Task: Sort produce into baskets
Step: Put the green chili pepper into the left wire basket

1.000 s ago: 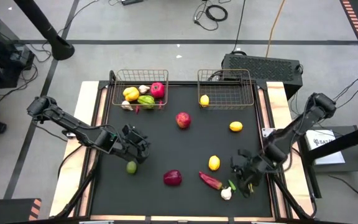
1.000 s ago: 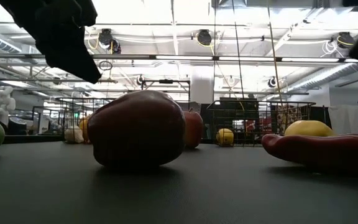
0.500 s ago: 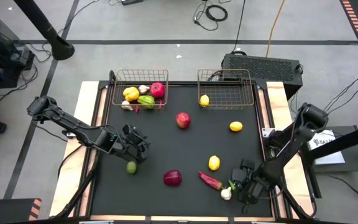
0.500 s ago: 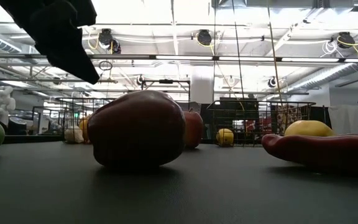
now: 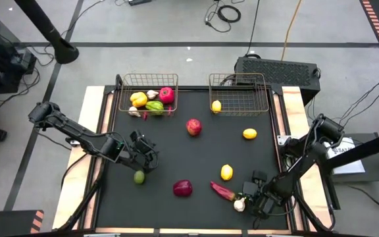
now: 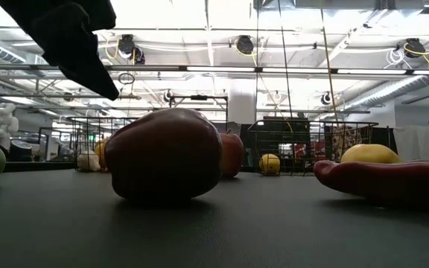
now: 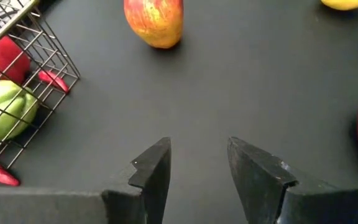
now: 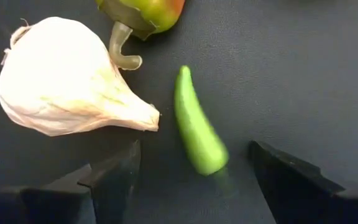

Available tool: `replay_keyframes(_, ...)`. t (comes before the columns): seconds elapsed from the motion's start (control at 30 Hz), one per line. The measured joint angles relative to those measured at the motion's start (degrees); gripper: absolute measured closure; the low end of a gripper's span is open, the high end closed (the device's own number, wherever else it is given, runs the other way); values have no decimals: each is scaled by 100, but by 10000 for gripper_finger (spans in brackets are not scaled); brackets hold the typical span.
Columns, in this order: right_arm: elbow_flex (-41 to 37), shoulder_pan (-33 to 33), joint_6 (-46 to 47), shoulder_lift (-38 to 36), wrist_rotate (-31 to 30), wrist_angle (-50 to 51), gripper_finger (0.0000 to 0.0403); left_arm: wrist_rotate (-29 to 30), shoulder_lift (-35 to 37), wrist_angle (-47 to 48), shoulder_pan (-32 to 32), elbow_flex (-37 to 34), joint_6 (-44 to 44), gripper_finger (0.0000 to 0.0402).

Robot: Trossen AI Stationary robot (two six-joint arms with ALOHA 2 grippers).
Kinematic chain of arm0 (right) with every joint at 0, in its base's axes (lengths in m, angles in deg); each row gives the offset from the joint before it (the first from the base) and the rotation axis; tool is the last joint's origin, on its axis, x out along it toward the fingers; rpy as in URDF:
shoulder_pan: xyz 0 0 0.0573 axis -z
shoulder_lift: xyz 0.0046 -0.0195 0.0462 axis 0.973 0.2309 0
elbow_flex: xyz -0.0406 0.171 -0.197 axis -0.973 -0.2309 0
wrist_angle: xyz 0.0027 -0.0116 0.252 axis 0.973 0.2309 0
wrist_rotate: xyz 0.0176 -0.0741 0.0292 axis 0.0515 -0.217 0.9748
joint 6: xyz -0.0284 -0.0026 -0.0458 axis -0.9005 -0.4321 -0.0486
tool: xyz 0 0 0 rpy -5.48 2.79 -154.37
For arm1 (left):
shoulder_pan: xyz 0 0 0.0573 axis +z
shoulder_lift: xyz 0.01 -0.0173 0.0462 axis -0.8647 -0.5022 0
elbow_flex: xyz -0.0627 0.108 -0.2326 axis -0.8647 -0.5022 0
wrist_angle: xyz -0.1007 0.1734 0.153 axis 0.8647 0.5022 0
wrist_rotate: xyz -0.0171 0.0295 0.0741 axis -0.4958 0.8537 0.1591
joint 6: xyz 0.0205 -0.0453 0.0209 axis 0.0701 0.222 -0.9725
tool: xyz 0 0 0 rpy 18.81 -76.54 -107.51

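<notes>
Right gripper has dropped, fingers spread over green chilli beside garlic.

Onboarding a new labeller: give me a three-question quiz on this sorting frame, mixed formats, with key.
1. True or false: the right-hand basket holds one yellow lemon.
2. What lies between the right gripper and its open fingers? A) purple onion B) green chilli C) apple
3. Fill in: beside that chilli lies a white ____.

Key: 1 true; 2 B; 3 garlic.
</notes>
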Motion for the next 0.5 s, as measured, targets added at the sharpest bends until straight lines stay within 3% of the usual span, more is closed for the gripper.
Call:
replay_keyframes(0.23, -6, 0, -140, -8, -34, 17, 116, 0, 0, -3, 41, 0, 30, 235)
replay_keyframes(0.5, -15, 4, -317, 0, -62, 63, 209, 0, 0, -5, 38, 2, 44, 235)
